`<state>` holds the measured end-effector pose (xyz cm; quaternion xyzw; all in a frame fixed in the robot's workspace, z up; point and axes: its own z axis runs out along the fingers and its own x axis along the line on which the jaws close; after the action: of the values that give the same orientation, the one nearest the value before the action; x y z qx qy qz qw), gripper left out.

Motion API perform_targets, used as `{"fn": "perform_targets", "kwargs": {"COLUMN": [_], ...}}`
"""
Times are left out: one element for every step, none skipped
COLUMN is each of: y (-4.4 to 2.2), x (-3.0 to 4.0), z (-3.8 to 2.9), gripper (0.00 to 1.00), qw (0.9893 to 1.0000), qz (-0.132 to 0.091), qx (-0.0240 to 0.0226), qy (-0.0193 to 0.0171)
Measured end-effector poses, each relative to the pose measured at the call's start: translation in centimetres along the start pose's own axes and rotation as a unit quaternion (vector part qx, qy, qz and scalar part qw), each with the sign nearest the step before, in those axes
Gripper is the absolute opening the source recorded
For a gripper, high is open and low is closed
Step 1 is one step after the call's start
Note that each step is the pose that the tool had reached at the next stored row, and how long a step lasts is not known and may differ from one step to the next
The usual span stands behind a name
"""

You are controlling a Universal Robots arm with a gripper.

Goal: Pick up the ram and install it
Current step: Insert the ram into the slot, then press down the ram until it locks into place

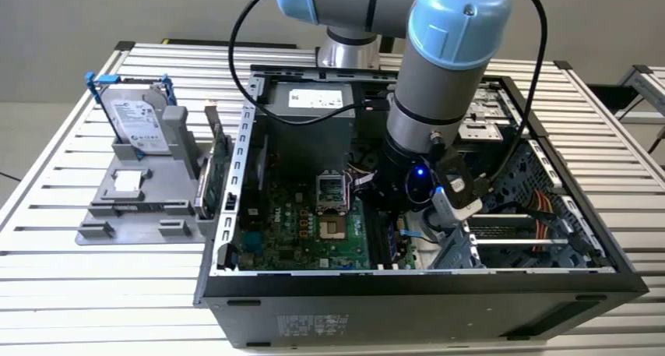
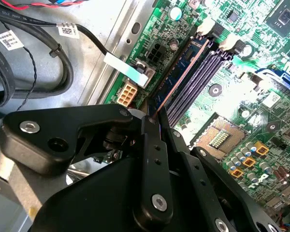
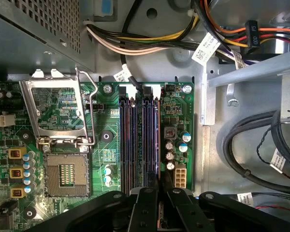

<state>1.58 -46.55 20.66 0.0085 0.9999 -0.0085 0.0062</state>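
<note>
The ram [image 2: 183,67] is a thin dark blue stick seen edge-on in both wrist views. It runs along the outermost memory slot [image 3: 157,140] of the green motherboard [image 3: 63,111], on the side of the white power connector [image 2: 127,93]. My gripper [image 2: 153,116] is shut on the ram near its middle, its black fingers [image 3: 145,205] pressed against both faces. In the exterior view the gripper [image 1: 400,196] reaches down inside the open computer case [image 1: 416,294], over the motherboard. Whether the ram sits fully in the slot, I cannot tell.
The open processor socket [image 3: 63,174] lies beside the memory slots. Bundled cables [image 3: 251,150] run along the case floor near the gripper. At the exterior view's left, a grey holder [image 1: 135,216] carries a silver hard drive [image 1: 140,118] and a green card [image 1: 213,177].
</note>
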Motion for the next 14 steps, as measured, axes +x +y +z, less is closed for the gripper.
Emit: {"fn": "perform_targets", "kwargs": {"y": [0.0,0.0,0.0,0.0,0.07,0.05,0.03,0.0,0.0,0.0,0.0,-0.01,0.0,-0.01], "x": [0.0,0.0,0.0,0.0,-0.02,-0.01,-0.02,-0.01,-0.01,-0.01,-0.01,-0.01,-0.01,-0.01], "z": [0.0,0.01,0.01,0.01,0.12,0.14,0.08,0.01,0.02,0.02,-0.03,-0.17,-0.36,-0.65], "gripper": [0.0,0.0,0.0,0.0,1.0,1.0,1.0,1.0,1.0,1.0,1.0,1.0,1.0,1.0], "qw": [1.0,1.0,1.0,1.0,1.0,1.0,1.0,1.0,1.0,1.0,1.0,1.0,1.0,1.0], "qz": [0.0,0.0,0.0,0.0,0.0,0.0,0.0,0.0,0.0,0.0,0.0,0.0,0.0,0.0], "qx": [0.0,0.0,-0.0001,-0.0001,-0.002,-0.0017,-0.0009,-0.0001,-0.0002,-0.0001,0.0,0.0,-0.0001,-0.0001], "qy": [0.0,0.0,0.0,0.0,-0.0004,-0.0004,-0.0002,0.0,0.0,0.0,0.0,0.0,0.0,0.0]}}
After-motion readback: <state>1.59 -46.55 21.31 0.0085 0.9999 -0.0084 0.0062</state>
